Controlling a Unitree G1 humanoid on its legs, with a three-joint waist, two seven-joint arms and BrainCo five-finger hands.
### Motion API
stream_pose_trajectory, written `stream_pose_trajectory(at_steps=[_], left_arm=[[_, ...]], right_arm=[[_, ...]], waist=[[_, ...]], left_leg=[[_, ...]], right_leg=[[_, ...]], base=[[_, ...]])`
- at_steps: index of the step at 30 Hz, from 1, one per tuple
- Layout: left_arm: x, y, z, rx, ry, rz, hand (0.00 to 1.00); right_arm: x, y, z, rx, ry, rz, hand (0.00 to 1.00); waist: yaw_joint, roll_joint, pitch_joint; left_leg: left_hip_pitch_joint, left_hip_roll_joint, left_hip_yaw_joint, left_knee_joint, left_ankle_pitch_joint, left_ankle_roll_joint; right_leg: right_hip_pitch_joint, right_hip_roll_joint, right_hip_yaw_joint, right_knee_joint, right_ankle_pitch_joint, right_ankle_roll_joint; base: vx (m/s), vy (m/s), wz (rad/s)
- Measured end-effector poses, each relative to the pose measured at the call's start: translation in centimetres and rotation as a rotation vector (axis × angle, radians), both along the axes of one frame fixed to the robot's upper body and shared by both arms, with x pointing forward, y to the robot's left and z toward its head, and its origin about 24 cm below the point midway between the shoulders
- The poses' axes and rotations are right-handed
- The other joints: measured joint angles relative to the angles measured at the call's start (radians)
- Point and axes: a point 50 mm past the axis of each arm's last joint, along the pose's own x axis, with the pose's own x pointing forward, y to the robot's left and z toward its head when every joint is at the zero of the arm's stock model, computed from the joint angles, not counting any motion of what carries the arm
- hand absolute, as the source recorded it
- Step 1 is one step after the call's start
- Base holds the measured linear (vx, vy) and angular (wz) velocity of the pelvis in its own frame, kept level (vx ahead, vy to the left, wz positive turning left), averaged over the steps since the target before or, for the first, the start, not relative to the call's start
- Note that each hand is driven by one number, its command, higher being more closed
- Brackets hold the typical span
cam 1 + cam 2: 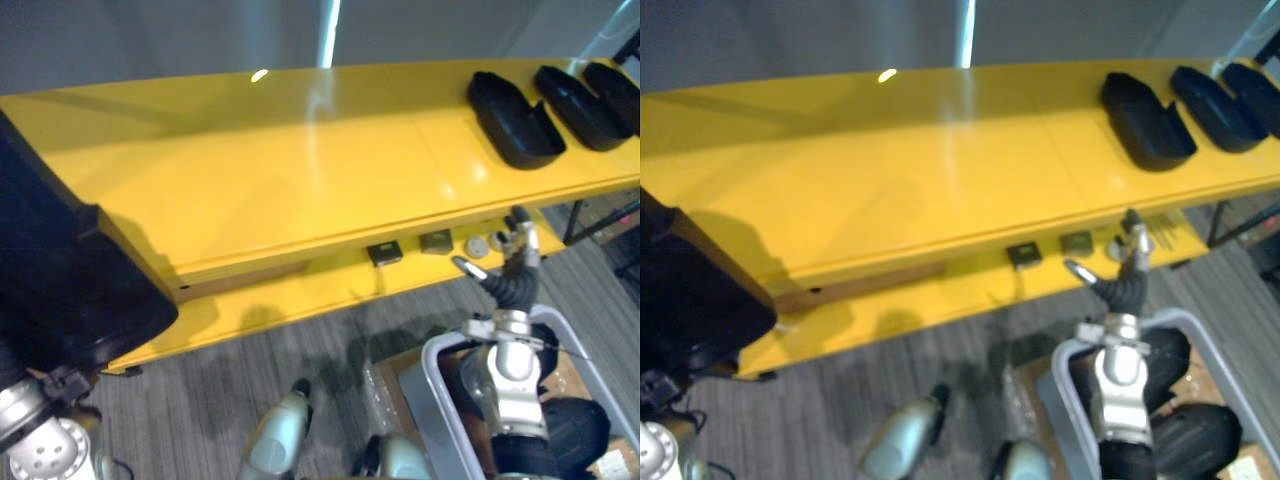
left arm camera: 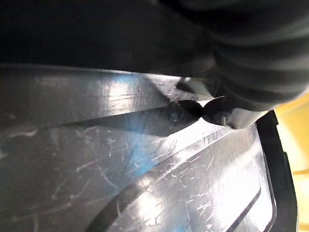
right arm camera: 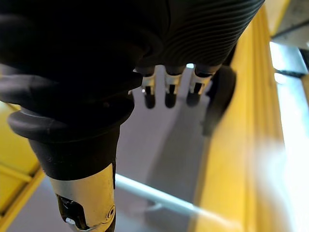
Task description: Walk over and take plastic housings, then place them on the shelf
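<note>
Our right hand (image 1: pixel 519 254) hangs relaxed and empty, three black housings (image 1: pixel 578 106) lying beyond it on the yellow shelf (image 1: pixel 300 170), while a large housing (image 1: pixel 60 275) is held in our left hand (image 2: pixel 260 58).

Site: workshop — yellow shelf (image 1: pixel 300 170) | black plastic housings (image 1: pixel 515 122) | grey bin (image 1: pixel 432 380)

3 black housings (image 1: pixel 512 120) (side by side) on shelf (image 1: pixel 300 160)

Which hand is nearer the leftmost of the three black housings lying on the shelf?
Right. The right hand is at the shelf's front edge below that housing; the left hand is at the shelf's far end.
</note>
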Motion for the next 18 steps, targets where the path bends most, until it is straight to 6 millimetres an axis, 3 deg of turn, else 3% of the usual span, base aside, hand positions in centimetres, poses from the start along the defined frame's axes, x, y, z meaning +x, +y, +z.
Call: stream_pose_trajectory(at_steps=[1,4,5,6,7,8,9,10,12,14,16,18], left_arm=[[0.4,-0.4,0.1,-0.006,-0.011,-0.025,1.0],[0.7,-0.8,0.2,0.004,-0.01,-0.055,1.0],[1.0,-1.1,0.0,-0.002,-0.004,-0.075,1.0],[1.4,-1.8,-0.3,-0.013,0.011,-0.112,1.0],[1.5,-2.0,-0.3,-0.008,0.011,-0.127,1.0],[2.1,-2.6,0.0,0.011,0.004,-0.17,1.0],[2.8,-3.3,0.4,0.017,-0.011,-0.211,1.0],[3.6,-4.0,0.7,0.029,-0.027,-0.254,1.0],[5.6,-5.8,1.6,0.033,-0.069,-0.347,1.0],[6.4,-6.0,1.6,0.015,-0.065,-0.34,1.0],[6.5,-5.6,1.0,-0.004,-0.033,-0.308,1.0],[5.7,-5.0,-0.4,-0.031,0.022,-0.268,1.0]], right_arm=[[-0.5,-0.7,0.9,-0.023,-0.031,-0.025,0.0],[-1.0,-0.6,2.9,-0.061,-0.114,-0.018,0.0],[-0.9,-0.5,3.3,-0.07,-0.125,-0.012,0.0],[-0.8,-0.6,3.2,-0.058,-0.116,-0.012,0.0],[-0.9,-0.8,3.0,-0.05,-0.11,-0.015,0.0],[-1.1,-1.3,3.1,-0.048,-0.107,-0.041,0.0],[-1.4,-2.0,3.2,-0.05,-0.112,-0.076,0.0],[-1.8,-2.8,3.1,-0.044,-0.111,-0.119,0.0],[-2.6,-3.9,2.9,-0.041,-0.112,-0.192,0.0],[-2.6,-3.8,3.6,-0.058,-0.154,-0.201,0.0],[-2.6,-3.8,4.0,-0.053,-0.179,-0.197,0.0],[-2.4,-3.7,4.2,-0.065,-0.174,-0.182,0.0]], waist=[[-0.006,-0.006,-0.003],[0.006,-0.05,-0.005],[0.009,-0.061,0.009],[0.002,-0.047,0.014],[-0.01,-0.048,0.014],[-0.05,-0.045,0.015],[-0.084,-0.03,0.024],[-0.109,-0.022,0.025],[-0.118,-0.015,0.031],[-0.116,-0.009,0.035],[-0.119,-0.012,0.037],[-0.114,0.016,0.044]], left_leg=[[0.016,-0.018,-0.016,-0.018,-0.003,0.005],[0.013,-0.004,0.093,-0.008,-0.047,-0.002],[0.007,0.002,0.133,0.039,-0.08,-0.011],[0.008,0.015,0.115,0.052,-0.101,-0.033],[0.003,0.034,0.128,0.048,-0.118,-0.032],[-0.026,0.127,0.27,0.055,-0.139,-0.028],[-0.04,0.195,0.372,0.059,-0.117,-0.024],[-0.041,0.239,0.44,0.043,-0.065,-0.049],[-0.007,0.203,0.434,-0.022,-0.018,-0.014],[0.012,0.191,0.424,-0.034,-0.016,-0.016],[0.013,0.178,0.422,-0.001,-0.026,-0.025],[0.013,0.208,0.375,0.077,-0.073,-0.061]], right_leg=[[-0.001,-0.011,0.015,-0.032,0.013,0.011],[0.033,-0.044,-0.002,-0.124,0.076,-0.019],[0.083,-0.063,-0.026,-0.142,0.095,0.033],[0.098,-0.05,-0.062,-0.129,0.092,0.017],[0.104,-0.053,-0.087,-0.13,0.088,0.011],[0.111,-0.056,-0.153,-0.13,0.087,0.009],[0.13,-0.056,-0.208,-0.129,0.083,0.001],[0.142,-0.063,-0.254,-0.116,0.065,-0.013],[0.081,-0.11,-0.292,0.045,0.033,-0.032],[0.063,-0.119,-0.254,0.021,-0.027,-0.039],[0.052,-0.131,-0.224,-0.05,0.034,-0.026],[0.077,-0.09,-0.186,-0.05,0.025,-0.007]], base=[[0.19,-0.107,0.78],[0.16,-0.139,0.37],[0.2,-0.262,0.46],[0.2,-0.256,0.58],[0.2,-0.251,1.08],[0.14,-0.163,1.47],[0.17,-0.163,1.84],[0.16,-0.072,1.67],[0.15,-0.048,1.14],[0.1,-0.087,0.39],[0.1,-0.157,0.08],[0.11,-0.131,-0.48]])
